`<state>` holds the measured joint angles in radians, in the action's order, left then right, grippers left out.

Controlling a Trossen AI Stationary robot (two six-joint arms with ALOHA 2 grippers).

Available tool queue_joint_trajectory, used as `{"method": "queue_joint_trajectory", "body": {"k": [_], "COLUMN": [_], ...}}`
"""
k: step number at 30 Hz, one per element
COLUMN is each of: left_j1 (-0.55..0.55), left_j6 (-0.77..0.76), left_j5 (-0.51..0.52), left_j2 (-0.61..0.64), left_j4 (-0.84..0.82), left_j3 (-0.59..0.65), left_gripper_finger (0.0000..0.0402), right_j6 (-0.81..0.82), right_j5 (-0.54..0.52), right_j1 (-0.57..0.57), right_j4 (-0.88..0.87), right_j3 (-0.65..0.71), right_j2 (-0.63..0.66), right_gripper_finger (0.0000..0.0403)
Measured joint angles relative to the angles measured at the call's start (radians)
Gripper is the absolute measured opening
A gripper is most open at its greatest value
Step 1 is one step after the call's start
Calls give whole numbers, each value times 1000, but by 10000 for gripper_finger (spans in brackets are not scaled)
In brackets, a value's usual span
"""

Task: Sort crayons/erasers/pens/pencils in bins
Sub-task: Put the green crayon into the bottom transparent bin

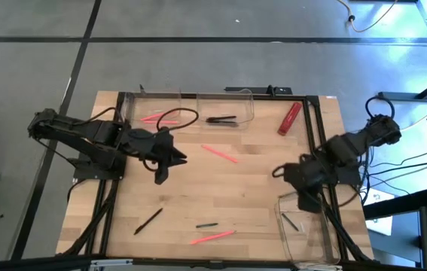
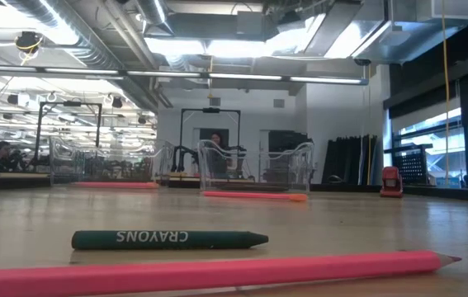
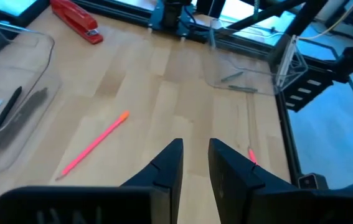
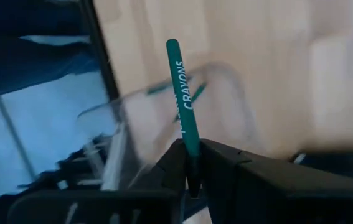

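Pale wood-grain table (image 1: 251, 196), matt. Near its back edge, clear glossy plastic bins (image 1: 221, 105) and a glossy red stapler (image 1: 289, 118). Green paper-wrapped crayon (image 4: 183, 102) between matt black plastic fingers (image 4: 226, 168).

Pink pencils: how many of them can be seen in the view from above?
4. Two pink pencils lie in the far left bin, one lies mid-table, and one lies near the front edge. More may hide under the arms.
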<state>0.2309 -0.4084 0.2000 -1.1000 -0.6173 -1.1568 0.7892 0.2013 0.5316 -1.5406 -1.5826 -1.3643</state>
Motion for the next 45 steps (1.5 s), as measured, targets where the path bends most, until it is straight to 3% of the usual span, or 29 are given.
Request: {"method": "queue_joint_trajectory", "body": {"k": [10,15,33,39,45], "left_j1": [32,33,33,33,33], "left_j6": [-8,-8,-8,-8,-34], "left_j5": [1,1,23,23,23], "left_j2": [0,0,0,0,0], "left_j4": [1,1,2,2,12], "left_j3": [0,0,0,0,0], "left_gripper_finger": [69,69,69,69,69], "right_j6": [465,622,619,669,672], "right_j5": [29,29,17,-60,-103], "right_j1": [231,303,364,390,423], "right_j4": [4,56,98,-36,56], "right_j3": [0,2,2,2,108], "right_j2": [0,-8,-259,-263,-194], "right_gripper_finger": [37,37,31,32,33]}}
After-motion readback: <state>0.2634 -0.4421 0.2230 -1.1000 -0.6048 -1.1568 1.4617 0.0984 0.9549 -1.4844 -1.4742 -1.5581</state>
